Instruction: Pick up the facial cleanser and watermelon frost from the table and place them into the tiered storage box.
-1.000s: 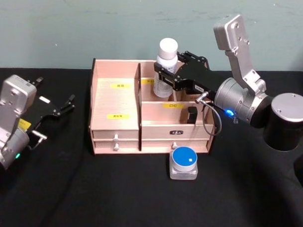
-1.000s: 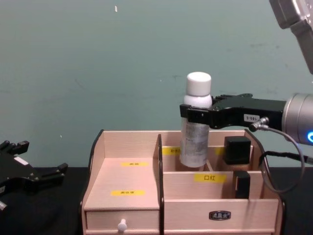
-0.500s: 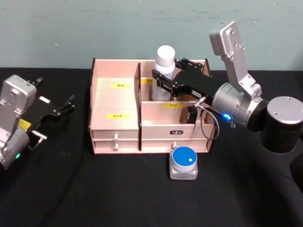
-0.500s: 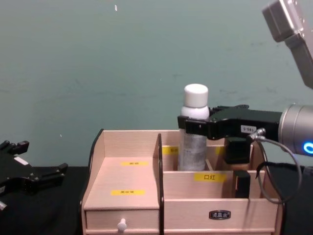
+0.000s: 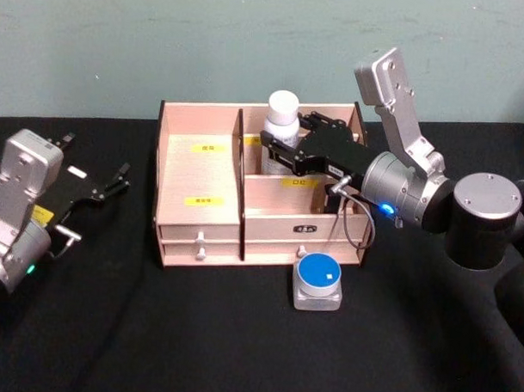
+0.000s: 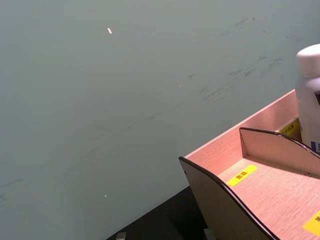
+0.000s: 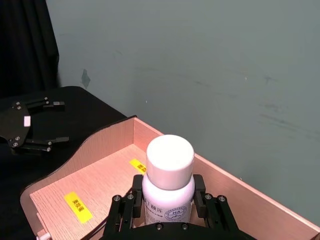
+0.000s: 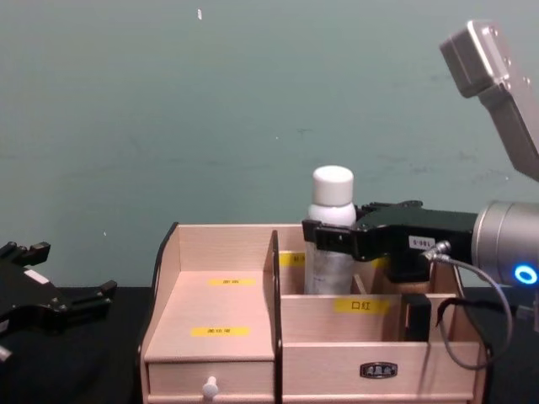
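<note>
The facial cleanser (image 5: 283, 118), a tall white bottle with a rounded cap, stands upright in a rear compartment of the tiered storage box (image 5: 201, 173). My right gripper (image 5: 277, 152) is shut on its body just below the cap. In the chest view the facial cleanser (image 8: 330, 225) rises above the tiered storage box (image 8: 221, 352), and the right gripper (image 8: 325, 239) clamps it at rim height, with the bottle's lower part hidden behind the wall. The blue-lidded watermelon frost (image 5: 318, 280) sits on the table in front of the box. My left gripper (image 5: 114, 179) rests open at the far left.
A small black-capped bottle (image 5: 332, 198) stands in the box's right front compartment, close under my right arm. Another black cap (image 8: 406, 257) shows behind it. The box's left stepped shelf (image 7: 95, 180) is bare. Black cloth covers the table, and a green wall lies behind.
My right gripper has lowered the facial cleanser down into the rear compartment and drawn slightly left. The left arm and the jar have not moved.
</note>
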### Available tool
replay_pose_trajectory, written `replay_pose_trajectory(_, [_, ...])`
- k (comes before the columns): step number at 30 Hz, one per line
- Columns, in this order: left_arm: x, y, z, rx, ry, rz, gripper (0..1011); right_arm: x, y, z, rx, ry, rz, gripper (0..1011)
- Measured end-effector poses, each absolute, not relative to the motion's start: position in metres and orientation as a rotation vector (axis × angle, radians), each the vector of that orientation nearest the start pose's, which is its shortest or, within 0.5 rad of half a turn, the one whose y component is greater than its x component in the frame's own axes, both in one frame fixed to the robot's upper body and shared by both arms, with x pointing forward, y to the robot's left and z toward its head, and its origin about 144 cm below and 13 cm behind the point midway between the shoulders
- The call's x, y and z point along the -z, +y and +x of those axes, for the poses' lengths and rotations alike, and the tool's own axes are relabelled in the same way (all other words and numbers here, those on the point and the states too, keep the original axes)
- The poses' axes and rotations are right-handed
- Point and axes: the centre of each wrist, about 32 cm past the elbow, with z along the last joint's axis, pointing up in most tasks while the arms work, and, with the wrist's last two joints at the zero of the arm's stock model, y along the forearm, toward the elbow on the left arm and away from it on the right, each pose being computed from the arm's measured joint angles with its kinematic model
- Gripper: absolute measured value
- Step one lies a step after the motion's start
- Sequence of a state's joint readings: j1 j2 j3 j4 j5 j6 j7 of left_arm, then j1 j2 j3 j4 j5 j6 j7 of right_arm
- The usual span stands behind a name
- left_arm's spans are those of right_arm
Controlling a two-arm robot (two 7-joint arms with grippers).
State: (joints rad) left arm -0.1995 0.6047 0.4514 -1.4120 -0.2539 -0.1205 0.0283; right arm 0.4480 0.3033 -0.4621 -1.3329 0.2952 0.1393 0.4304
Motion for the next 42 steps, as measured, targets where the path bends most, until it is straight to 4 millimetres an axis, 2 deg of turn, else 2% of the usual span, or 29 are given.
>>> replay_pose_trajectory(22, [-1.14, 0.31, 0.489, -1.248, -0.285, 0.304, 1001, -1.197, -0.203, 0.562, 0.8, -0.029, -0.182, 603])
replay_pose_trajectory(31, [-1.14, 0.31, 0.489, -1.248, -0.285, 0.304, 1001, -1.197, -0.204, 0.561, 0.8, -0.03, -0.181, 883])
replay_pose_trajectory(36, [-1.14, 0.31, 0.489, -1.248, -0.285, 0.304, 1001, -1.198, -0.204, 0.561, 0.8, -0.03, -0.179, 985])
replay_pose_trajectory(42, [-1.14, 0.31, 0.489, -1.248, -0.285, 0.304, 1001, -1.209, -0.209, 0.557, 0.796, -0.053, -0.172, 1000])
